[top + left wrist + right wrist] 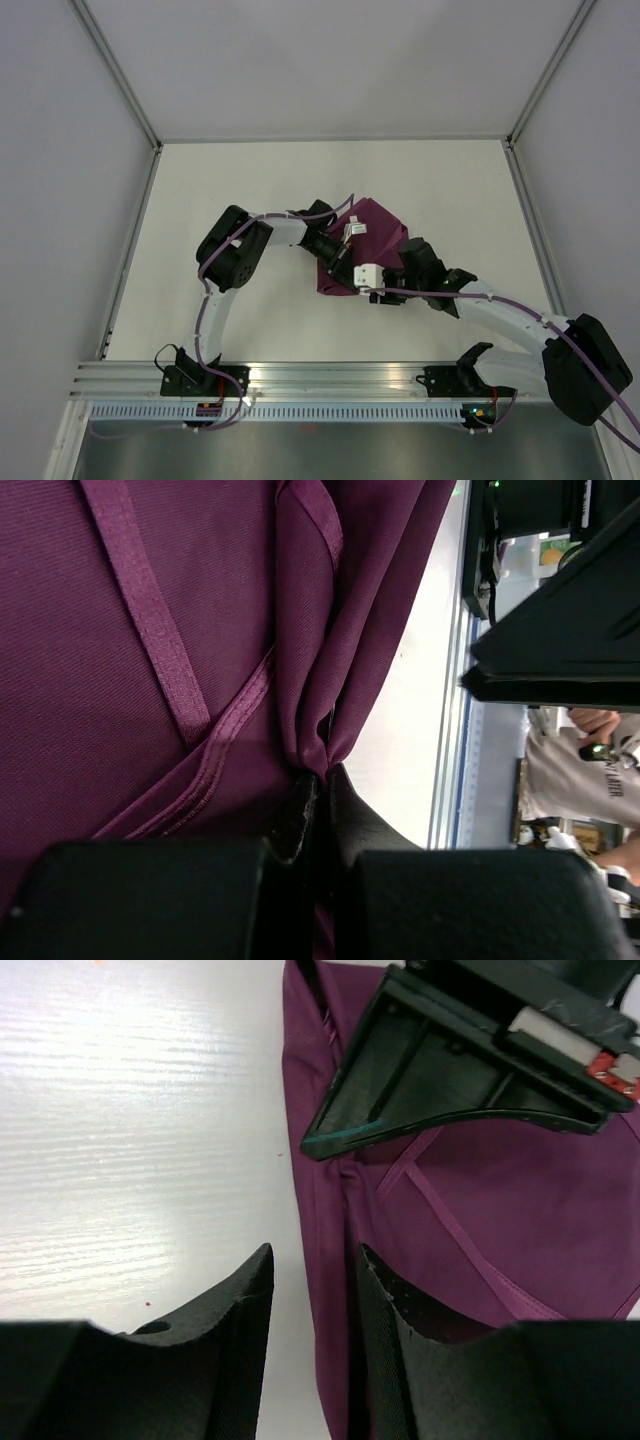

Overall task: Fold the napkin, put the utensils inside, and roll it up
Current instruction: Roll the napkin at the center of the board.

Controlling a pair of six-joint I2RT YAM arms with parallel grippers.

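Mid-frame from above, pinches a napkin [378, 225] fold shut in left gripper [318, 785]; straddles its edge with right gripper [315, 1290], jaws apart. Likely mid-fold; calls next for closing there.

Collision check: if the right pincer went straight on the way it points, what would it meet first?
Probably the napkin: its edge lies just ahead of the open right pincer, in line with the gap. Behind it sits the left pincer, shut on that edge. Depth unclear.

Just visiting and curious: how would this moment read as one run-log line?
napkin: bunched on table | left gripper: shut on napkin fold | right gripper: open, astride napkin edge
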